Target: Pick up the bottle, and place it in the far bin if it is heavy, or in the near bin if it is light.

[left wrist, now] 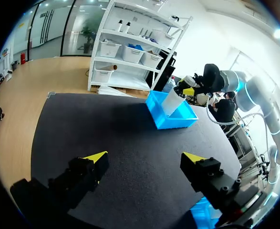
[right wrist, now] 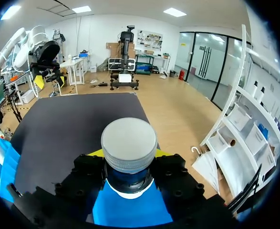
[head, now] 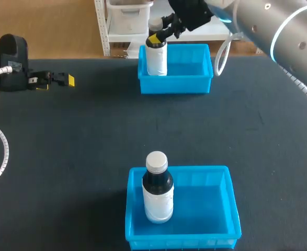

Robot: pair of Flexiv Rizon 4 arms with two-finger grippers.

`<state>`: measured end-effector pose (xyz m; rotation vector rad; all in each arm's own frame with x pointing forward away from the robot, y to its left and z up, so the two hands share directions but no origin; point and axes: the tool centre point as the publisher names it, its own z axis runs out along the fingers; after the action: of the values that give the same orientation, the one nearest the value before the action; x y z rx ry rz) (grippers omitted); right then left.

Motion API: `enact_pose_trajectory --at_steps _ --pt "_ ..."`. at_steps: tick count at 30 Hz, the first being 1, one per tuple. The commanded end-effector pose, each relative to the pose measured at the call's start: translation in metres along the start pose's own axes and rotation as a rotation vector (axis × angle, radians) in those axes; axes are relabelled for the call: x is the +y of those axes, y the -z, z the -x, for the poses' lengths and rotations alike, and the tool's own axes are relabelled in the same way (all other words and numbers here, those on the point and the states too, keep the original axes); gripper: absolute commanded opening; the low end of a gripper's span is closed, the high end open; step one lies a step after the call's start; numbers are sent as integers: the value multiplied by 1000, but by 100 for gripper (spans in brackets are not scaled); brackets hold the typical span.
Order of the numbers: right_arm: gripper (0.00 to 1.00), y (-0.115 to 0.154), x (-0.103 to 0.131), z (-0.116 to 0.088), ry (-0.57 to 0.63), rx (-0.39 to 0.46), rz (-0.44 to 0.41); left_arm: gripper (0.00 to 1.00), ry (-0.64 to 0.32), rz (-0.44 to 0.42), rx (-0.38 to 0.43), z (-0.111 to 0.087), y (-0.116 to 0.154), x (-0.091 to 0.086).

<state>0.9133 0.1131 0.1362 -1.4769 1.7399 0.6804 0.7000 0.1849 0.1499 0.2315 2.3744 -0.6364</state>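
1. Head view:
   - The bottle point(head: 156, 61) stands upright at the left end of the far bin point(head: 203, 86).
   - The right gripper point(head: 160, 35) is clamped on its neck at a slant from the side.
   - Whether the base is seated on the bin floor can't be told.
   - A second bottle point(head: 157, 196) stands in the near bin point(head: 231, 212).
   - The left gripper point(head: 59, 79) is parked at the table's point(head: 90, 136) far-left side, well apart from both bins.
2. Left wrist view:
   - The left gripper point(left wrist: 144, 160) is spread wide with nothing held.
   - The far bin point(left wrist: 187, 117), the bottle point(left wrist: 171, 101) and the right gripper point(left wrist: 190, 90) are seen ahead, well apart from it.
3. Right wrist view:
   - The cap point(right wrist: 129, 143) sits just above the right gripper point(right wrist: 129, 160).
   - The neck is pinched from both sides.
4. Step judged:
   - This looks like placement in the far bin, so the bottle is being treated as heavy. Release is not yet done.
   - The next move calls for the fingers to be opened once the base is down, then a straight-up retreat so the bottle isn't tipped.
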Motion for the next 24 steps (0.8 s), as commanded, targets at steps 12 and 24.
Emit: enact_pose_trajectory --at_steps 12,24 --pt "100 -18 -17 -13 -41 20 421 100 0 0 0 0 0 0" --pt "100 30 -30 -39 -155 101 289 100 0 0 0 0 0 0"
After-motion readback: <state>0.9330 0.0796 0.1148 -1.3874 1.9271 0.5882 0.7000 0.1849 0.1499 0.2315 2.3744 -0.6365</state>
